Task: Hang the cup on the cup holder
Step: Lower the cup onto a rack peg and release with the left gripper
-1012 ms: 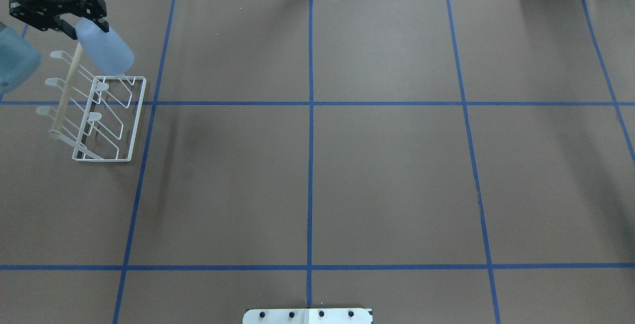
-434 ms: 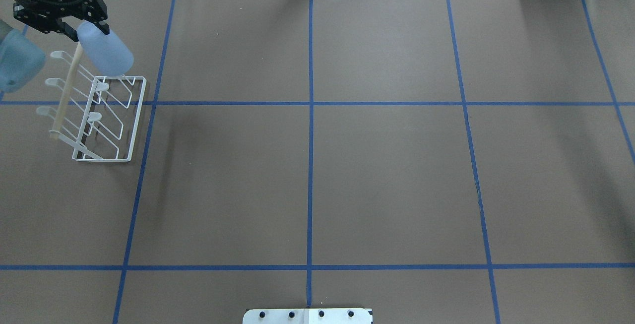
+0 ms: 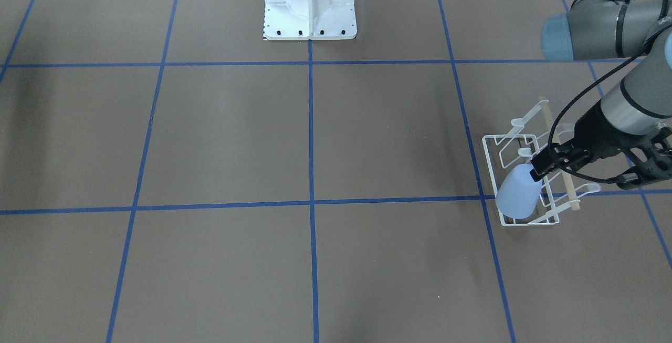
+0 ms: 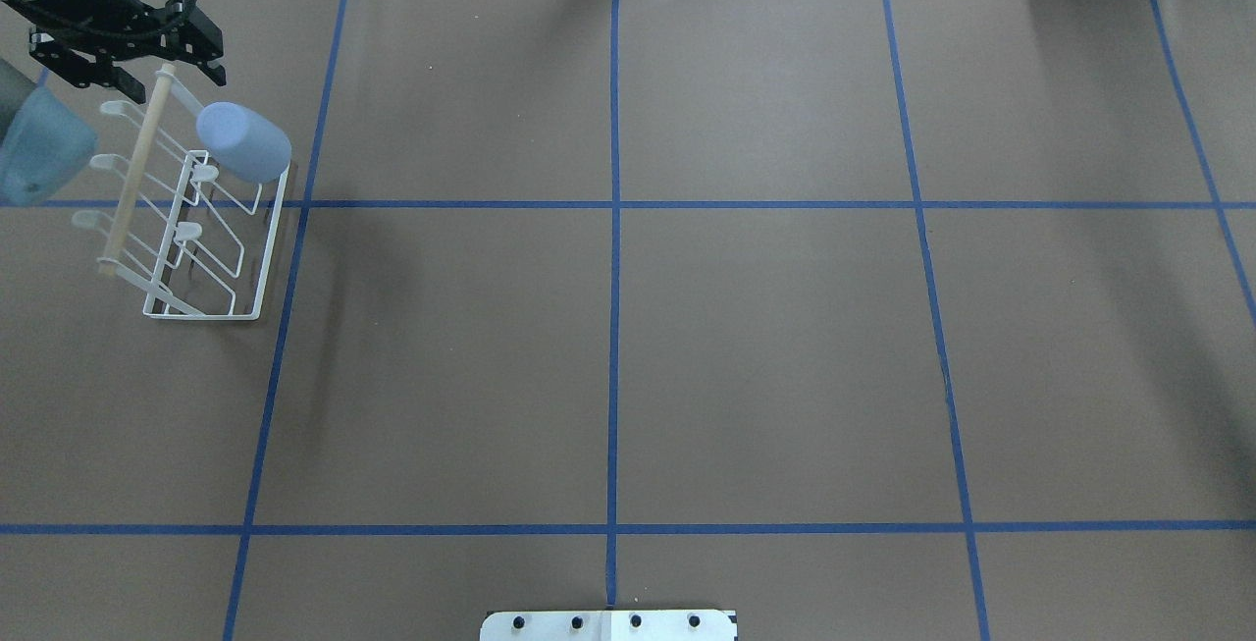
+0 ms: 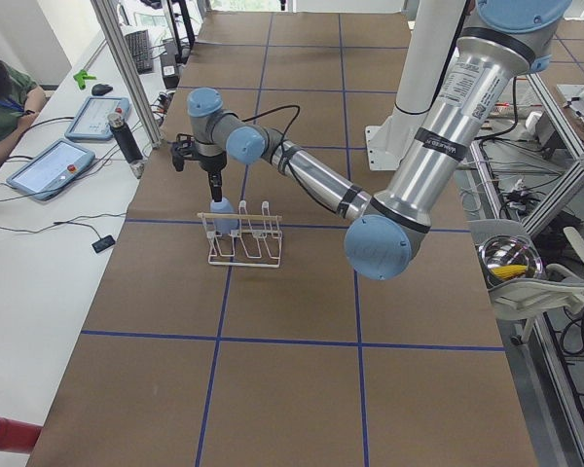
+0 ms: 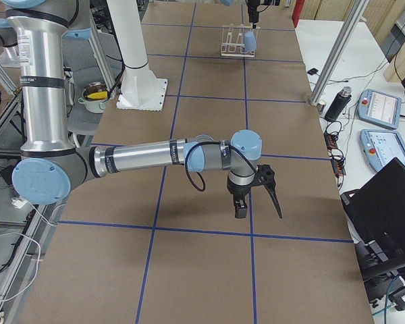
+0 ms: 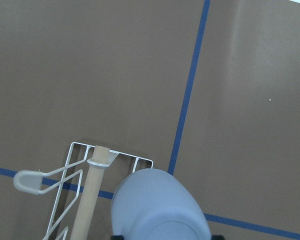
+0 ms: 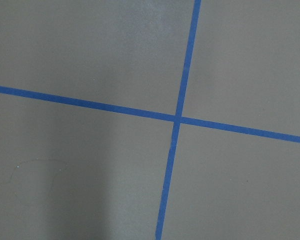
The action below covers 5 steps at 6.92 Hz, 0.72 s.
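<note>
The pale blue cup (image 4: 243,155) sits base-up on the far right corner of the white wire cup holder (image 4: 267,248), over its end prong. It also shows in the front view (image 3: 517,196) and, from above, in the left wrist view (image 7: 160,210). My left gripper (image 4: 165,72) hovers just above the holder's far end by the wooden rod (image 4: 132,185). It is open, with the fingers clear of the cup. One fingertip (image 3: 537,170) is close to the cup's top. My right gripper (image 6: 253,199) shows only in the right side view, and it is open.
The holder stands near the table's far left corner in the overhead view. The robot's white base plate (image 4: 608,624) is at the near edge. Blue tape lines (image 4: 613,204) grid the brown table. Tablets and cables lie beyond the far edge (image 5: 54,165).
The cup was tilted in the left gripper's fingers. It now sits lower on the holder's end prong, apart from the fingers. The gripper has shifted a little.
</note>
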Motion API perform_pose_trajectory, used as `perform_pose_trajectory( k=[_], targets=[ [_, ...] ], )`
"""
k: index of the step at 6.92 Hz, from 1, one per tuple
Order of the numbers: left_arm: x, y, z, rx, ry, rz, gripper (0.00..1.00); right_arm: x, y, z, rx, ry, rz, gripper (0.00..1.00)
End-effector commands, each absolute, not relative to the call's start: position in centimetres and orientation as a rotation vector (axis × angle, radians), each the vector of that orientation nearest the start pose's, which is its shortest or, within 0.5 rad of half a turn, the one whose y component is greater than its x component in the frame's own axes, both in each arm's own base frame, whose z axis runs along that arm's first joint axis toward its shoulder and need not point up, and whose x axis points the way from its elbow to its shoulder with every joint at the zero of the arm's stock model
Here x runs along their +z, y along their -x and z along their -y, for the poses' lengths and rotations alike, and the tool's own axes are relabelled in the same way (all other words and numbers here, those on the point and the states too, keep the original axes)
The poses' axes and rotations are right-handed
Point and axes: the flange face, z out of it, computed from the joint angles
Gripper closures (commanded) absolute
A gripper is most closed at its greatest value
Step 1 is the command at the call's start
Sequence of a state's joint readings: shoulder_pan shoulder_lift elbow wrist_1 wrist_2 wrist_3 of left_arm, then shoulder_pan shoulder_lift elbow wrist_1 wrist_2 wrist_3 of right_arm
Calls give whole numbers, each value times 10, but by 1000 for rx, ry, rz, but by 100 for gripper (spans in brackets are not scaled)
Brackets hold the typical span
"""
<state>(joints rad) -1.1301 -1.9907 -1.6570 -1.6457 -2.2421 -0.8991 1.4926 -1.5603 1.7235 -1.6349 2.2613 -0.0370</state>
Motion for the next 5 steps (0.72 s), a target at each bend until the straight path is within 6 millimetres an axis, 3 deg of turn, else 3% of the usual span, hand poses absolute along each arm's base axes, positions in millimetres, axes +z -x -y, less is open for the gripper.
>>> perform_pose_trajectory(
  k=[1, 2, 5],
  targets=[
    [385, -208, 600, -208, -81, -883, 2, 591, -30, 501, -145, -81, 701, 0],
    [374, -203, 598, -203, -100, -895, 2, 589, -30, 502, -143, -83, 695, 0],
    [337, -143, 595, -229, -136, -943, 2, 589, -30, 505, -143, -85, 694, 0]
  ],
)
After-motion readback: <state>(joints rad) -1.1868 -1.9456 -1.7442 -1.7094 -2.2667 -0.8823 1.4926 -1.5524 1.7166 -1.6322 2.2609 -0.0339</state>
